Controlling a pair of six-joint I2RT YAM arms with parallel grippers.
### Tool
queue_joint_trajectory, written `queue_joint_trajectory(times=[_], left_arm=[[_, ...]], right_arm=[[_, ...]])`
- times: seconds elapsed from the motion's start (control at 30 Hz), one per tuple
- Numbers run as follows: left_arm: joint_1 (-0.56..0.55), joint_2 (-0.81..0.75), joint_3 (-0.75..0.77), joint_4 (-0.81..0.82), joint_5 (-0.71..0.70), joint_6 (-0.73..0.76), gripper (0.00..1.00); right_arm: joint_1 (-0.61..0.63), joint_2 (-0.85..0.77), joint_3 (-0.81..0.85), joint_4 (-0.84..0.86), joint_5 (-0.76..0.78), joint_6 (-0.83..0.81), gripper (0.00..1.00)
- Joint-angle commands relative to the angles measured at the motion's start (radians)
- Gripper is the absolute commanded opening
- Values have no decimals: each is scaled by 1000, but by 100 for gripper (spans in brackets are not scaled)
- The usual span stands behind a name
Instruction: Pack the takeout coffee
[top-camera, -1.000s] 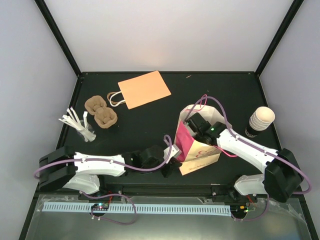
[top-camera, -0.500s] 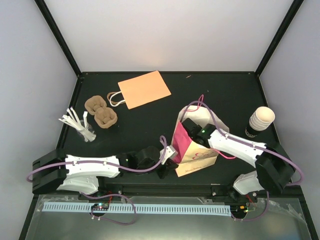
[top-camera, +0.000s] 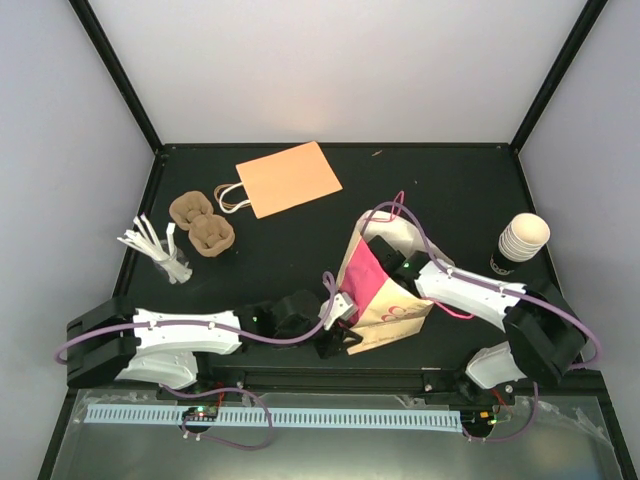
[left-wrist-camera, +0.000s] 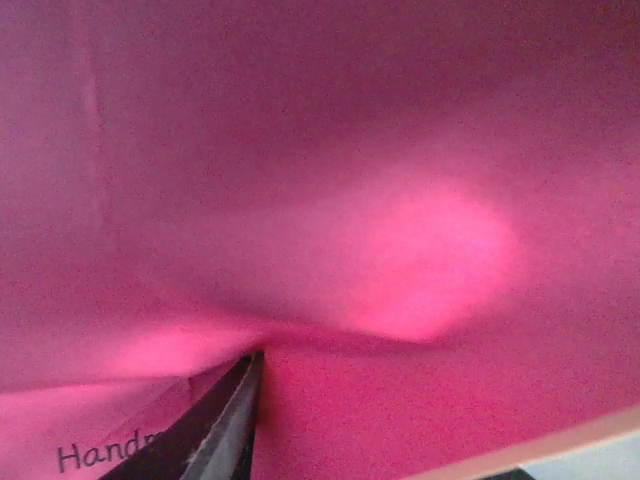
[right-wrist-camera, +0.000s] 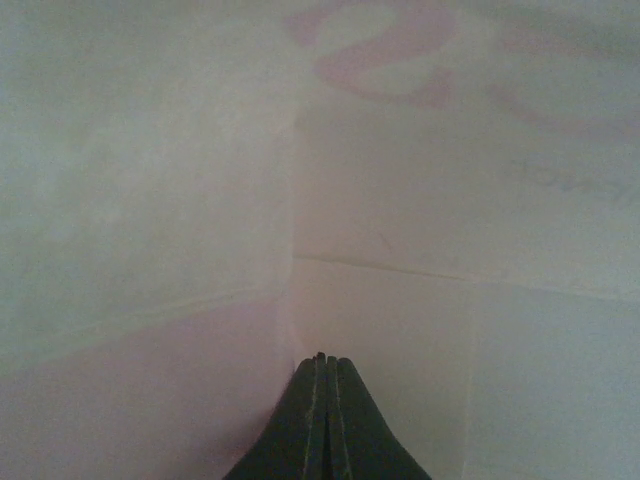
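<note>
Table (top-camera: 300, 240): dark top, walled on three sides; both arm bases at the near edge.
Paper bag (top-camera: 385, 312): largest item, centre-right, near the arm bases. Cream outside with print, pink side panel. Mouth tipped toward the far left.
Flat orange bag (top-camera: 288, 178): lies flat at the far side, handles to its left, well apart from both arms.
Right gripper (right-wrist-camera: 320, 365): reaches inside the paper bag. Fingers pressed tight together, nothing seen between them, tips close to a crease of the inner wall.
Left gripper (top-camera: 342, 318): at the paper bag's near-left edge. Wrist view is filled with pink paper and shows one finger only. Cannot tell how far the jaws are parted or whether they pinch the paper.
Pulp carrier (top-camera: 201, 225): brown, two cups' worth, left of centre.
White sticks (top-camera: 150, 242): a loose bundle in a clear holder near the left edge.
Takeout coffee (top-camera: 522, 243): at the table's right edge, well apart from the paper bag and untouched.
Bearing: the cup lies to the right of the right gripper and a little beyond it. The right arm is clearly nearer, since the paper bag sits between the left gripper and the cup.
Axis: upright, long axis vertical, so a side-on grasp looks apt.
Look: cream-white ribbed upper part, dark lower part, small beside the paper bag.
</note>
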Motion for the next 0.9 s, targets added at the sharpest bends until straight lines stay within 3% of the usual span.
queue_joint_trajectory(times=[0.0,0.2,0.57,0.77,0.87], left_arm=[[-13,21,13,97,100,24,36],[-41,89,57,56,100,42,41],[-163,27,68,-67,-183,121,52],[-178,21,44,-64,-129,87,66],[-182,29,32,-57,-103,82,68]], right_arm=[[-51,-9,-25,115,-138,108,1],[-95,-21,-21,124,-137,152,1],[-144,-16,48,87,-128,175,1],[-170,-19,66,70,-103,159,1],[-188,-25,75,66,-106,161,1]])
